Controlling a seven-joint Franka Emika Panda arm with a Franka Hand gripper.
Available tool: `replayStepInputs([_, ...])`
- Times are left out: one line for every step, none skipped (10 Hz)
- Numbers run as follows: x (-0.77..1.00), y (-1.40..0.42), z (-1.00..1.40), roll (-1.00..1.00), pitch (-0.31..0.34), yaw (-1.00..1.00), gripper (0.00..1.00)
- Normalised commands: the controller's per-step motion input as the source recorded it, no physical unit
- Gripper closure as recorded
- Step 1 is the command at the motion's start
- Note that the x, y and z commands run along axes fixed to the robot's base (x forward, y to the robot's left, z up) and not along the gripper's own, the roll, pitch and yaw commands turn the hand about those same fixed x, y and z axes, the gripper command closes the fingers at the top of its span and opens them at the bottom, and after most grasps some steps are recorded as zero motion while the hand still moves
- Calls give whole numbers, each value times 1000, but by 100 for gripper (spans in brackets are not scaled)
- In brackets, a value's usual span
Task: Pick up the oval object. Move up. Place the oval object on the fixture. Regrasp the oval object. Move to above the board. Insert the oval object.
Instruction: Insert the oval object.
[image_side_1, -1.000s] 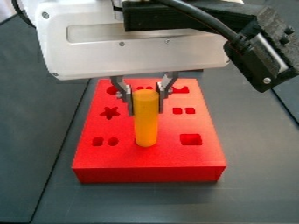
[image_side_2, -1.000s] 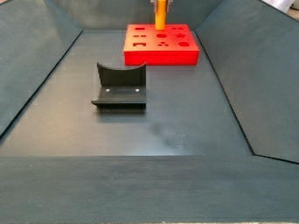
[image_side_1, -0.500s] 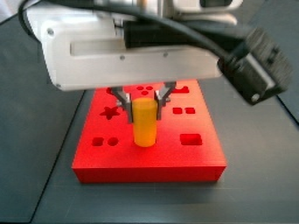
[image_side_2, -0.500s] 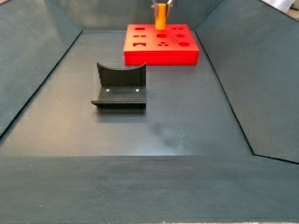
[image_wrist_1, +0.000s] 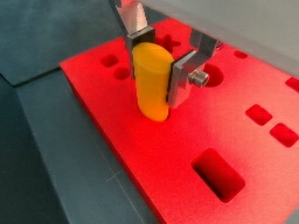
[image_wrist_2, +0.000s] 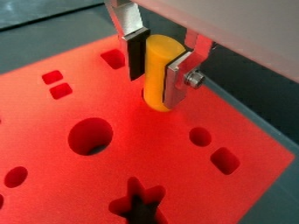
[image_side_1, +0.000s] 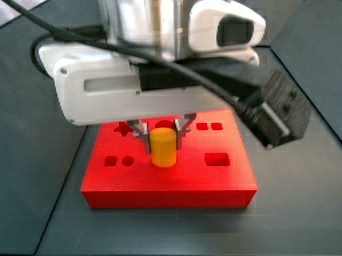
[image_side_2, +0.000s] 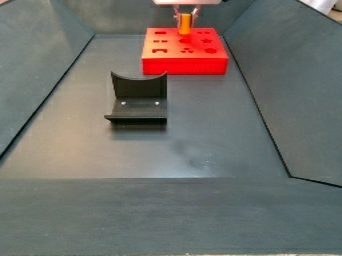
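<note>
The oval object (image_wrist_1: 149, 83) is a yellow-orange peg standing upright between my fingers, its lower end sunk in a hole of the red board (image_wrist_1: 105, 131). My gripper (image_wrist_1: 160, 66) is shut on it, with a silver finger (image_wrist_1: 183, 80) pressed on its side. Both wrist views show this; the peg (image_wrist_2: 158, 77) meets the board (image_wrist_2: 70, 105) under the gripper (image_wrist_2: 156, 70). In a side view the peg (image_side_1: 162, 147) shows short below the gripper (image_side_1: 162, 128) over the board (image_side_1: 174, 185). The dark fixture (image_side_2: 136, 98) stands empty, nearer than the board (image_side_2: 185, 58).
The board has other cut-outs around the peg: a round hole (image_wrist_2: 90, 137), a star (image_wrist_2: 140, 199) and a rectangular slot (image_wrist_1: 218, 172). Dark sloped bin walls (image_side_2: 40, 90) enclose the grey floor (image_side_2: 174, 150). The large white wrist housing (image_side_1: 134, 85) hangs above the board.
The gripper has come down with the peg. The peg's lower end has gone deeper into the board, so less of it shows above the red surface.
</note>
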Motion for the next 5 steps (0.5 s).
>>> replayStepInputs([-831,0,-803,9,-126,-183,100])
replayStepInputs([-597,0,-574,21,-150,-146,100])
replayStepInputs([0,0,-20,0,0,0,100])
replayStepInputs([0,-20,0,0,0,0,100])
replayStepInputs([0,0,0,14,0,0,100])
